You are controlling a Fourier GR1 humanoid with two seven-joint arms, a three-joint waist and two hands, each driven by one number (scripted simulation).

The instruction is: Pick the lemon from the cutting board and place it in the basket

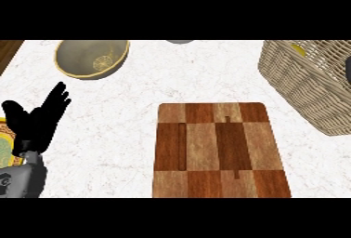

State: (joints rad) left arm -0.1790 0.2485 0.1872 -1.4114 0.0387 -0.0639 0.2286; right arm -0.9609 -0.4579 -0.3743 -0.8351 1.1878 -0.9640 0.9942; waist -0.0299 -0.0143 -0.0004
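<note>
Nearest the lower edge, at the view's left, the grey left forearm [24,179] comes up onto the white marbled desk [205,74], ending in the black left hand [34,123]. That hand is released, its fingers straight and pointing up and a little to the right, its thumb spread out to the left, and it grasps nothing. It rests near the left edge, where a sliver of something yellow [5,144] shows just beside it, too cropped to name.

At the middle lies the wooden cutting board [218,149], a patchwork of light and dark brown blocks, with nothing on it. Well apart from the board, at the far left, a tan bowl [91,58] sits tilted toward the camera with a lemon slice printed or lying on its inner wall; which one cannot be told.

At the far right stands the woven basket [308,88], partly cut by the edge. Inside it, by its near rim, a small yellow patch shows, the lemon [297,48]. A dark shape at the right edge over the basket may be the right hand, though I cannot tell its state
</note>
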